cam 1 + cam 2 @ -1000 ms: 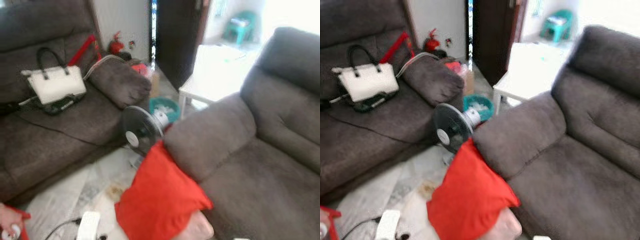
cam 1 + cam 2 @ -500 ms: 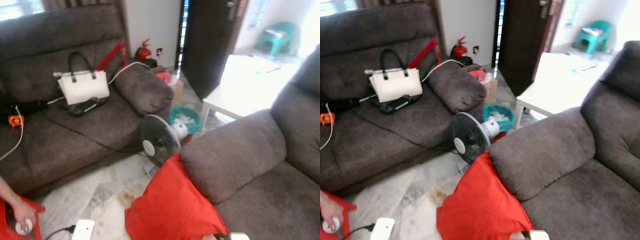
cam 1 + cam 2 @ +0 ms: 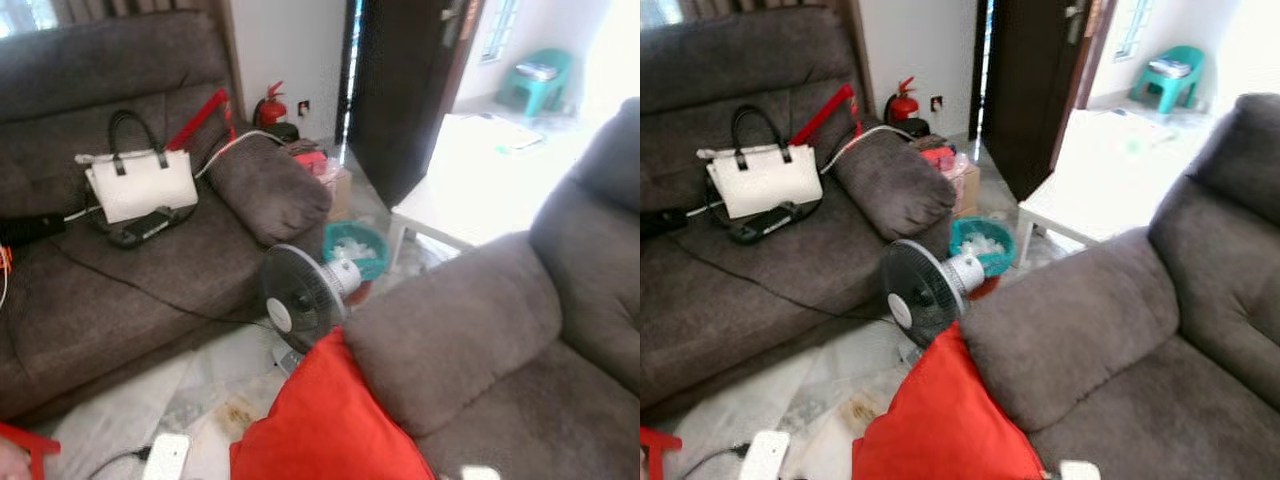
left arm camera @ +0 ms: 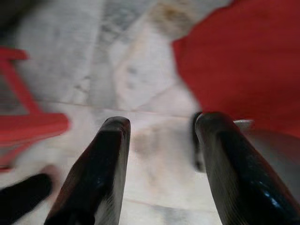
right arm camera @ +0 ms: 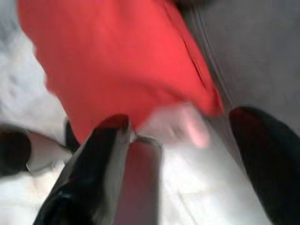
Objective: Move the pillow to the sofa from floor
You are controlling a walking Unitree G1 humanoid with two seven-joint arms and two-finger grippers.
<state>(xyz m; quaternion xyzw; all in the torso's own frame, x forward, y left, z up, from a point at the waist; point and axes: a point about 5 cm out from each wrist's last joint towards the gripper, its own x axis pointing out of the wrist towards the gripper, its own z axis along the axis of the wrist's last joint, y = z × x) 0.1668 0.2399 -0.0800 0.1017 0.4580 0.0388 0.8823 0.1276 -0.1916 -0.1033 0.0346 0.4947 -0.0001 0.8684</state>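
Observation:
A red pillow (image 3: 325,425) leans upright against the armrest of the near grey sofa (image 3: 480,330), its lower end on the marble floor at the bottom of the head views. It also appears as the red pillow (image 5: 122,61) in the right wrist view, beyond the open right gripper (image 5: 187,145). The left gripper (image 4: 161,140) hangs open over the pale floor, with the pillow's edge (image 4: 243,56) off to one side of it. Neither gripper holds anything.
A small standing fan (image 3: 300,305) is on the floor just behind the pillow. A second grey sofa (image 3: 90,290) on the left carries a white handbag (image 3: 140,185). A teal basket (image 3: 355,245), white table (image 3: 470,170) and red stool (image 4: 28,122) stand around.
The head camera has shifted, so the whole scene slid left and down. The person's hand at the lower left has mostly left view. The pillow has not moved.

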